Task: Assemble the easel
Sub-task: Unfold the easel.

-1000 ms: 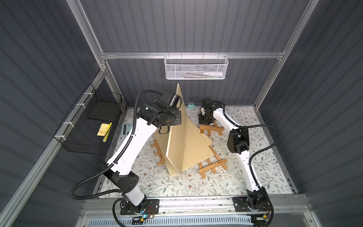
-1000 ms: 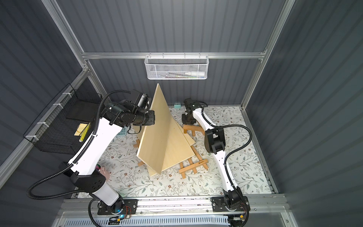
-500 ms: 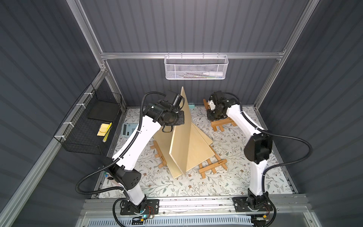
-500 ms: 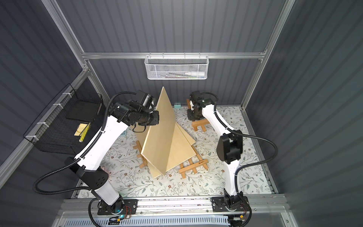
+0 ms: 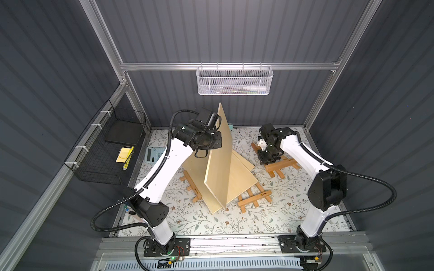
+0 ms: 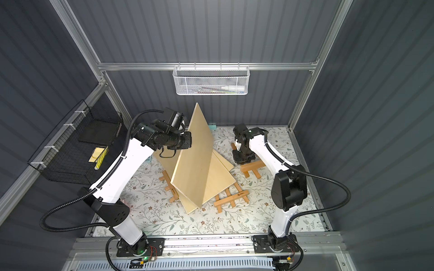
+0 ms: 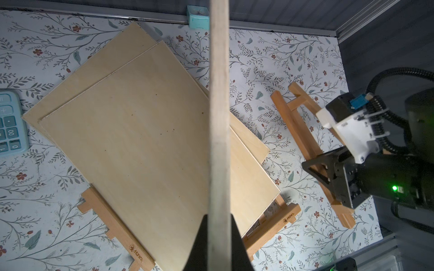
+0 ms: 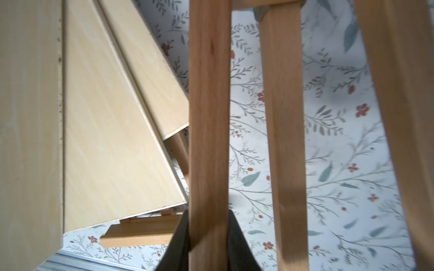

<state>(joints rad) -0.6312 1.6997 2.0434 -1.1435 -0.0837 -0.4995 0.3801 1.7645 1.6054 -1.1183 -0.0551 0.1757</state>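
Both top views: three boards (image 5: 220, 159), three easels (image 5: 284, 164); left hand (image 5: 219, 140), right hand (image 5: 269, 160) gripping.

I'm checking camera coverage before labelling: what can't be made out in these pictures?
- Both top views: the flat boards cover the middle of the lying easel.
- Left wrist view: the calculator is cut off by the picture's edge.
- Both top views: the contents of the white mesh basket are too small to name.
- Both top views: the right gripper hides its own grip on the held easel.
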